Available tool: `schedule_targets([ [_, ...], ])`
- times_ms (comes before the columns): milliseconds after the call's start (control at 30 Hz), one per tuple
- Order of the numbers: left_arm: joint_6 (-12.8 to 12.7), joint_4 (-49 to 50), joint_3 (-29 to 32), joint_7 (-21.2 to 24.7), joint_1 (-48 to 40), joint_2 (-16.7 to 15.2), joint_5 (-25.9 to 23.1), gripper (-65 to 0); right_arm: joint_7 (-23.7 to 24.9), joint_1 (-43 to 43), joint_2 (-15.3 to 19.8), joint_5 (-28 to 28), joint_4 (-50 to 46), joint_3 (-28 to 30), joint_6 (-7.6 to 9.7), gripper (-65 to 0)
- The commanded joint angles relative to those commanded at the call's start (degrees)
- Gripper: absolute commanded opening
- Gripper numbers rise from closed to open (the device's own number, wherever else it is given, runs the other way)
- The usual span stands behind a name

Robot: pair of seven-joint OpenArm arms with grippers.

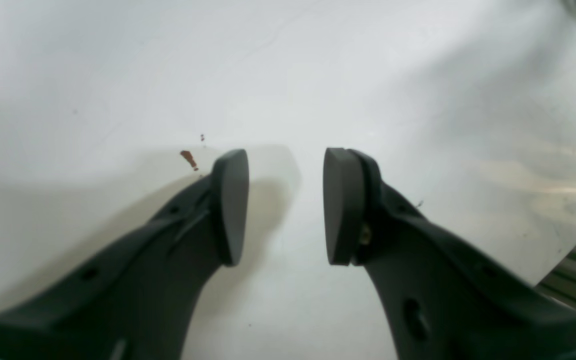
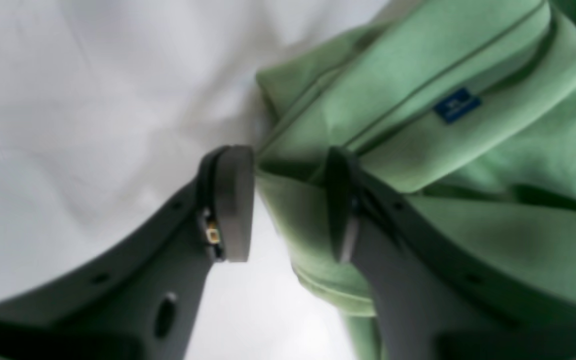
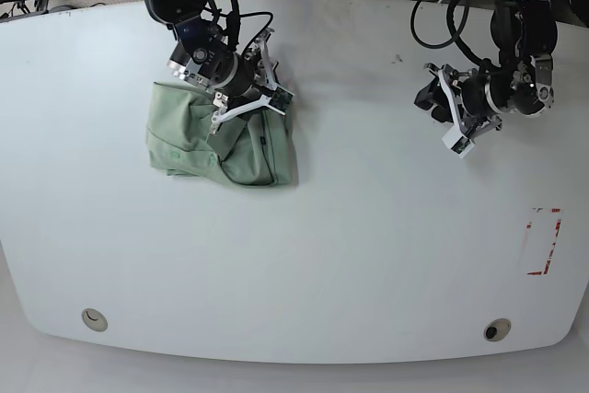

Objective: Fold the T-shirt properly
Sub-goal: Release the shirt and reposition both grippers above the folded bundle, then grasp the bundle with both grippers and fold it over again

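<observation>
Shirt (image 2: 408,235) bunched up by the right gripper (image 2: 289,205)

In the left wrist view, the left gripper (image 1: 286,207) has its jaws spread wide, with bare white surface (image 1: 288,100) showing between them. A little brown mark (image 1: 188,159) is near one tip.

In the right wrist view, the right gripper's jaws are spread too. One tip is over the green cloth, and the other is just beside its edge. I cannot tell if they touch it. The shirt is all wrinkly, and a small blue tag (image 2: 456,105) shows between the folds.

In the base view, the shirt lies in a crumpled heap on the left side of the picture, with the right gripper above part of it. The left gripper is well apart from it, on the other side. Red marks (image 3: 554,242) show near the right edge of the surface.
</observation>
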State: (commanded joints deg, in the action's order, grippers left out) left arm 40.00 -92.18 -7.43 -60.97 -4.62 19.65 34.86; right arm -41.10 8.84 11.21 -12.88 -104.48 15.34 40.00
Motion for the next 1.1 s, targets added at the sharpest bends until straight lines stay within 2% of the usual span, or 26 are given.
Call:
schedule_targets([
  [67,0.0,0.0,0.0,0.0,-0.4,0.0,0.0,-41.8,-0.1,0.2,-1.1,0.1,-0.9,-0.3,0.00,-64.4],
  [100,0.0,0.0,0.0,0.0,-0.4,0.0,0.0,-41.8,-0.2,0.3,-1.7,-0.1,-1.8,-0.8,0.00,-65.0],
  [300,0.0,0.0,0.0,0.0,-0.6,0.0,0.0,-41.8,-0.5,0.8,-5.2,-0.1,-6.4,-1.2,0.00,-64.8],
  [400,0.0,0.1,0.0,0.0,-1.1,0.0,0.0,-41.8,-2.6,0.4,-6.5,-0.1,-7.6,-1.1,0.00,-64.4],
  [500,0.0,0.0,0.0,0.0,-1.2,0.0,0.0,-41.8,-4.8,0.1,-7.0,0.0,-9.1,-1.0,0.00,-64.4],
  [800,0.0,0.0,0.1,0.0,-1.2,0.0,0.0,-41.8,-5.5,-1.8,-9.3,0.4,-8.3,-0.8,0.00,-64.0],
  [833,0.0,0.0,0.1,0.0,-1.2,0.0,0.0,-41.8,-5.6,-1.8,-9.8,0.4,-8.3,-0.8,0.00,-62.9],
  [867,0.0,0.0,0.2,0.0,-1.2,0.0,0.1,-41.8,-5.6,-1.8,-10.3,0.4,-8.3,-1.1,0.00,-59.1],
  [1000,0.0,-2.2,0.4,0.0,-1.1,-0.1,0.1,-41.8,-5.6,-1.3,-10.4,0.4,-9.3,-1.3,0.00,-34.7],
  [1067,0.0,-4.7,1.1,0.0,-1.1,-0.7,0.1,-41.8,-5.6,-0.4,-10.4,0.4,-10.4,-1.9,0.00,-26.8],
  [1100,0.0,-6.1,2.0,0.0,-1.0,-1.6,-0.1,-41.8,-5.6,-0.1,-10.3,0.4,-10.6,-3.3,0.00,-25.5],
])
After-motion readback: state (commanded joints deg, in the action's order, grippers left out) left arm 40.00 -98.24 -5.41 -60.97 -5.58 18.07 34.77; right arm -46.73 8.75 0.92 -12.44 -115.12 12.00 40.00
